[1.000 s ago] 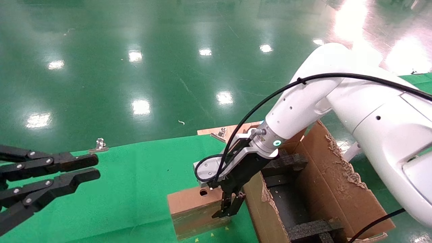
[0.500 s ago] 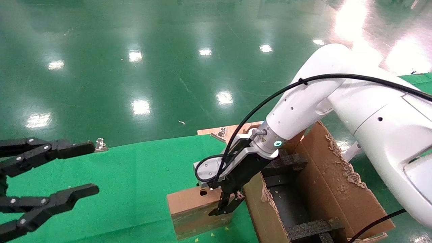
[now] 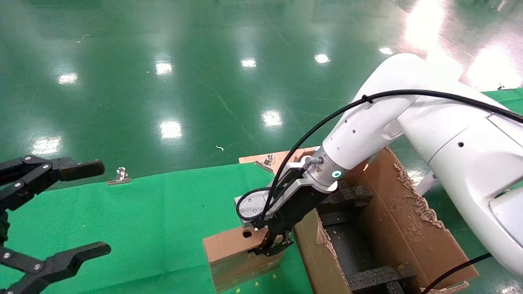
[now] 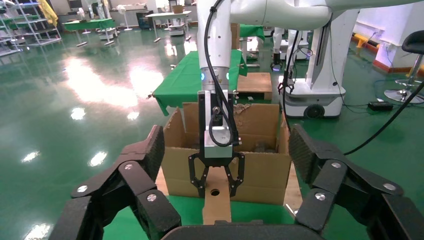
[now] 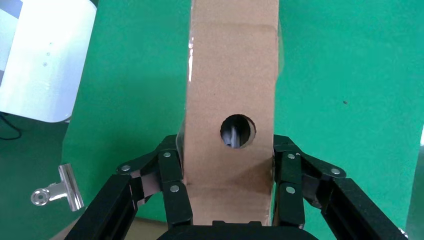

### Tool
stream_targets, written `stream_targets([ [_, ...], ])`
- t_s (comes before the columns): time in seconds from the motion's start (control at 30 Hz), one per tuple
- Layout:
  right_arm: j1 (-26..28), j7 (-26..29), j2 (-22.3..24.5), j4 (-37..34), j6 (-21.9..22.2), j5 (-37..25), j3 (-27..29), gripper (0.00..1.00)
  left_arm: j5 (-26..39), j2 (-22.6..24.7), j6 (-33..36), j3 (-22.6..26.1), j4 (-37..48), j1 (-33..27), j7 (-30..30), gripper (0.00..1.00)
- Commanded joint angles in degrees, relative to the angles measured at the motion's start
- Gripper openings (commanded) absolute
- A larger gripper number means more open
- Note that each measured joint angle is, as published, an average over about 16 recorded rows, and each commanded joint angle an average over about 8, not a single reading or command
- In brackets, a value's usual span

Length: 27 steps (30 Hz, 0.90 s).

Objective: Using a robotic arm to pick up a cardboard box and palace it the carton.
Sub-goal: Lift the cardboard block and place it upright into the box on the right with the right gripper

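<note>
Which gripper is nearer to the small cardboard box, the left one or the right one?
Right. The right gripper has its fingers against both sides of the cardboard box. The left gripper hangs open, well apart from the box, over the green cloth.
</note>
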Motion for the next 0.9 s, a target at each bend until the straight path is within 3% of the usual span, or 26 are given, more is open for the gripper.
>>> stream_targets([
  [0.03, -0.13, 0.02, -0.03, -0.01, -0.02, -0.01, 0.00, 0.00, 0.00, 0.00, 0.00, 0.00, 0.00, 0.00, 0.00, 1.00],
  [0.27, 3.22, -0.59, 0.82, -0.09, -0.03, 0.56, -0.09, 0.00, 0.00, 0.00, 0.00, 0.01, 0.01, 0.00, 0.00, 1.00],
  [0.67, 20.06, -3.27, 2.98, -4.51, -1.34, 7.74, -5.15, 0.00, -0.01, 0.00, 0.00, 0.02, 0.02, -0.01, 0.01, 1.00],
  [0.9, 27.10, -3.87, 4.19, -7.02, -1.46, 12.61, -10.70, 0.00, -0.02, -0.01, 0.00, 0.03, 0.02, -0.01, 0.02, 1.00],
])
